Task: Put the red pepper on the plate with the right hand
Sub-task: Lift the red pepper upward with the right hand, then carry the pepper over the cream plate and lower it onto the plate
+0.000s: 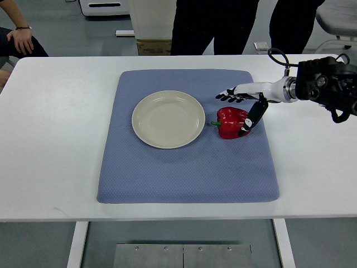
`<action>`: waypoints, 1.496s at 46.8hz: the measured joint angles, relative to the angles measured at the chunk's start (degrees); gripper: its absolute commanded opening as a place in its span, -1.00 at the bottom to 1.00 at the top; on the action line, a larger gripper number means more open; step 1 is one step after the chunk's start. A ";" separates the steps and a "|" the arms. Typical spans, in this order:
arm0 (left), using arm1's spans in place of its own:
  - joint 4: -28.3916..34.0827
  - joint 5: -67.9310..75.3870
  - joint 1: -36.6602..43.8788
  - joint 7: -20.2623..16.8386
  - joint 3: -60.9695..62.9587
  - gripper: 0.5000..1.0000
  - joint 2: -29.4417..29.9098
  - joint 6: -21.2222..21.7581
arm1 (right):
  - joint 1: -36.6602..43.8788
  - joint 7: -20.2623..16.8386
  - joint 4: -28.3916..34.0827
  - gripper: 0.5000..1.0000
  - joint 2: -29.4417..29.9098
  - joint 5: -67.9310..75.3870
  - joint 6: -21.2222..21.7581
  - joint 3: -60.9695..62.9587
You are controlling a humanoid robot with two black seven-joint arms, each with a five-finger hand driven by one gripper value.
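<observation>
One red pepper [231, 123] lies on the blue mat [184, 167], just right of the empty cream plate [168, 119], stem toward it. Right hand [241, 103] sits over the pepper, fingers spread, thumb touching its right side, not closed.

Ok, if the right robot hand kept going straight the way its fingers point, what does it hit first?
The right robot hand points left, along the far side of the pepper. Straight on it would likely pass over the mat, just beyond the plate; depth is unclear.
</observation>
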 measured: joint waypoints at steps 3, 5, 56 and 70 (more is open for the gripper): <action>0.00 0.00 0.00 0.00 0.00 1.00 0.00 0.00 | -0.41 0.04 -0.48 0.88 0.47 -0.09 -0.08 -0.12; 0.00 0.00 0.00 0.00 0.00 1.00 0.00 0.00 | -0.93 0.05 -0.89 0.87 0.80 -0.15 -0.12 -0.16; 0.00 0.00 0.00 -0.01 0.00 1.00 0.00 0.00 | 4.17 2.45 -2.53 -1.00 -0.94 -0.38 -4.38 0.16; 0.00 0.00 0.00 -0.01 0.02 1.00 0.00 -0.01 | 10.70 2.09 3.04 -1.00 -3.10 0.72 -3.15 0.15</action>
